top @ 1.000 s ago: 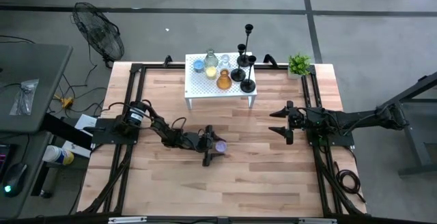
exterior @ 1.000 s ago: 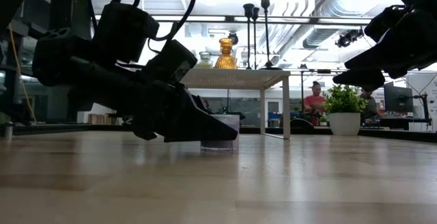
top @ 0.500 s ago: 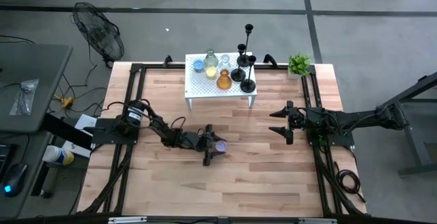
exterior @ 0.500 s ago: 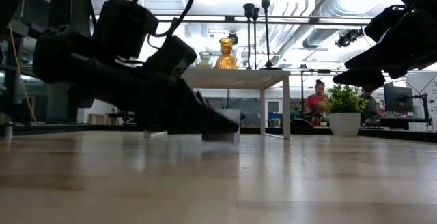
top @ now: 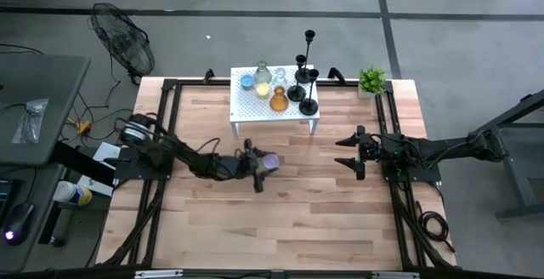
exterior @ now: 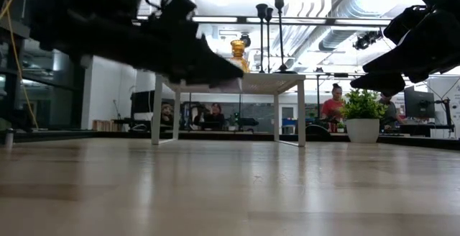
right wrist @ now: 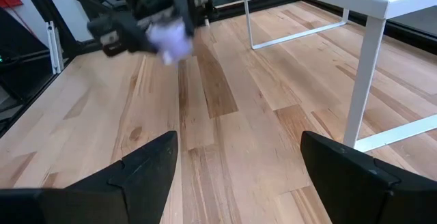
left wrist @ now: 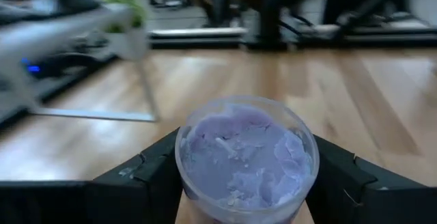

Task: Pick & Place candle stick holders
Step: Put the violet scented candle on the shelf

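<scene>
My left gripper is shut on a small purple glass holder, held above the table's middle, in front of the white stand; the holder also shows in the right wrist view. On the stand sit three slim black candlesticks on their round bases and several coloured glass holders. My right gripper is open and empty above the table's right part. My left gripper pinches the purple holder's round side wall between its two fingers, one on either side. The fingers come level from the table's left. The holder is upright, its open top up, lifted clear of the table.
A small green potted plant stands at the far right corner. The white stand's legs rest on the table at the far middle. Bare wood lies in front of the stand and between the two arms. People show in the room behind.
My left gripper has risen from the table with the purple holder, which is now lifted clear, and has gone a little toward the far edge and the white stand. It has closed on the holder.
</scene>
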`<state>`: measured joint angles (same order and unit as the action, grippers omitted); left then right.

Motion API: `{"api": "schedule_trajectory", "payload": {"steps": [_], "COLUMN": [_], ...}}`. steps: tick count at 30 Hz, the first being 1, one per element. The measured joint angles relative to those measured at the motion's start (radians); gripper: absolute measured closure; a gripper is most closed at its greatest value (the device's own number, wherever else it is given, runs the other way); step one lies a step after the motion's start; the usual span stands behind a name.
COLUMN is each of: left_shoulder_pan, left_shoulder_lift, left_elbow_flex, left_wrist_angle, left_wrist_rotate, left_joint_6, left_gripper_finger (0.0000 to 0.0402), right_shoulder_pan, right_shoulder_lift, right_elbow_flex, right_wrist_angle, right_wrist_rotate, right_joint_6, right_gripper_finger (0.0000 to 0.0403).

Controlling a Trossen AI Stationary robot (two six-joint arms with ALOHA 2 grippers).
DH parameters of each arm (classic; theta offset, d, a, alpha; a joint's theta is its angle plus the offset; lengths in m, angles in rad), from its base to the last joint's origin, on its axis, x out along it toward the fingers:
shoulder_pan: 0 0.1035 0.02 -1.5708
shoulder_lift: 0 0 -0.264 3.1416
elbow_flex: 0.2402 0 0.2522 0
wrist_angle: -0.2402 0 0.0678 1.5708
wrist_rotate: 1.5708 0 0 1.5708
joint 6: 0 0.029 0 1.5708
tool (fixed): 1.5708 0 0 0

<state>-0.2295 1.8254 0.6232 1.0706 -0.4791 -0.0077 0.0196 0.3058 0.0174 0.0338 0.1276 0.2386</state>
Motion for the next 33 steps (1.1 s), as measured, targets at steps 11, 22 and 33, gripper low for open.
{"api": "schedule_trajectory", "payload": {"steps": [11, 22, 33], "left_shoulder_pan": [0.011, 0.136, 0.276], "left_shoulder_lift": [-0.25, -0.32, -0.32], "left_elbow_flex": [-0.005, -0.002, -0.002], "left_wrist_angle": [-0.189, -0.236, -0.236], "left_wrist_rotate": [-0.304, -0.466, -0.462], "left_joint_6": [0.011, 0.011, 0.011], "left_gripper_finger": [0.0171, 0.0171, 0.0172], "right_shoulder_pan": [0.0, 0.0, 0.0], "right_shoulder_lift": [0.0, 0.001, 0.001], "right_elbow_flex": [0.0, 0.0, 0.0], "right_wrist_angle": [0.0, 0.0, 0.0], "right_wrist_rotate": [0.0, 0.0, 0.0], "right_joint_6": [0.0, 0.0, 0.0], "right_gripper_finger": [0.01, 0.01, 0.01]}}
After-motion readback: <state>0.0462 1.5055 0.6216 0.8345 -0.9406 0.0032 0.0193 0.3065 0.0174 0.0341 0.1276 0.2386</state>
